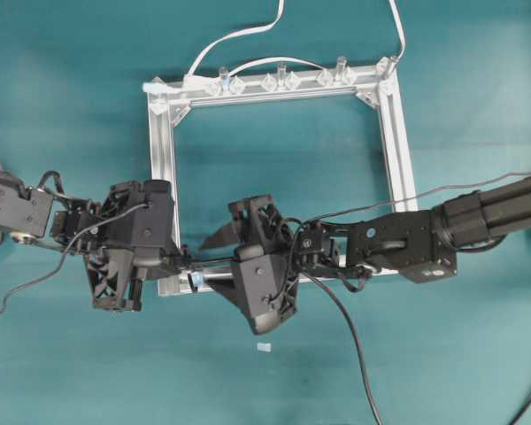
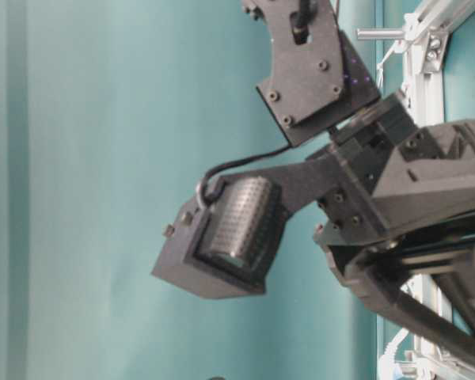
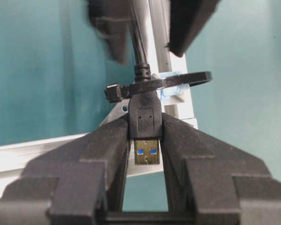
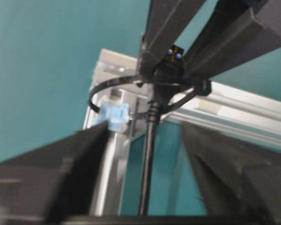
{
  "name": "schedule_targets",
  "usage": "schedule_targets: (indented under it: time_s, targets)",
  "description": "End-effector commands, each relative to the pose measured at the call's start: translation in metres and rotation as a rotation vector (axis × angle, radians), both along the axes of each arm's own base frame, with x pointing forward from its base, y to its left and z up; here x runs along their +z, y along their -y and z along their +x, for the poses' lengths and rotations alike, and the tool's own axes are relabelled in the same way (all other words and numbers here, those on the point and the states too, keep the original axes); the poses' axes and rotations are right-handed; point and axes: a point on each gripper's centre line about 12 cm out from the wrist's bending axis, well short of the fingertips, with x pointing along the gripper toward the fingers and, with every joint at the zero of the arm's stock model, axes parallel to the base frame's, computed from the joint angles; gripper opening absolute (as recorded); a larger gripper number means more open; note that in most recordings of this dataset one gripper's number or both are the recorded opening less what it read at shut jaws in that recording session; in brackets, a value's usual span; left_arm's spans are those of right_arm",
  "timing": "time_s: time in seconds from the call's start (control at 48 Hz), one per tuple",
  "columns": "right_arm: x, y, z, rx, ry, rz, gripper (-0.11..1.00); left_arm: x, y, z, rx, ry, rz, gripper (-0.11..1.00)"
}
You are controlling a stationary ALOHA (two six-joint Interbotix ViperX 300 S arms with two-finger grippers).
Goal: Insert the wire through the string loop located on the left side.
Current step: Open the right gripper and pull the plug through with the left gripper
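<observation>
In the left wrist view my left gripper [image 3: 145, 127] is shut on the wire's black plug [image 3: 144, 117], whose metal tip points back between the fingers. The wire [image 3: 139, 51] runs away from the plug through the string loop [image 3: 182, 79], a thin dark ring with a pale blue tag [image 3: 171, 91] at its base on the silver frame [image 1: 164, 159]. In the right wrist view my right gripper [image 4: 145, 136] is open, its fingers wide on either side of the wire [image 4: 147, 164] and not touching it. The loop [image 4: 107, 89] circles the wire just below the plug [image 4: 171, 63].
Both grippers meet at the frame's near left corner [image 1: 173, 285]. Clear plastic clips [image 1: 279, 81] line the far bar, with white cables [image 1: 239, 35] running off behind it. A small white scrap [image 1: 264, 347] lies on the teal table. The right arm's black lead [image 1: 354, 336] trails toward the front.
</observation>
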Motion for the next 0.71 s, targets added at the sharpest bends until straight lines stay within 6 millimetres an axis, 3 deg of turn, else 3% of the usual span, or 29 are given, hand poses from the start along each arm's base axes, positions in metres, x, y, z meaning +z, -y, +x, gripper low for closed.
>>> schedule_targets:
  time_s: [0.0, 0.104, 0.417, 0.688]
  targets:
    - [0.015, -0.003, 0.004, 0.005, 0.041, 0.003, 0.81, 0.011, 0.000, 0.005, 0.001, 0.036, -0.007, 0.20]
    - [0.015, -0.003, 0.004, 0.004, 0.042, 0.003, 0.95, 0.011, 0.000, 0.003, 0.003, 0.033, -0.008, 0.20]
    - [0.013, -0.002, 0.003, 0.002, 0.038, 0.002, 0.95, 0.011, 0.000, 0.000, 0.003, 0.021, -0.007, 0.20]
    - [0.013, -0.003, 0.002, 0.005, 0.035, 0.002, 0.95, 0.009, 0.004, -0.031, -0.020, -0.052, -0.007, 0.20]
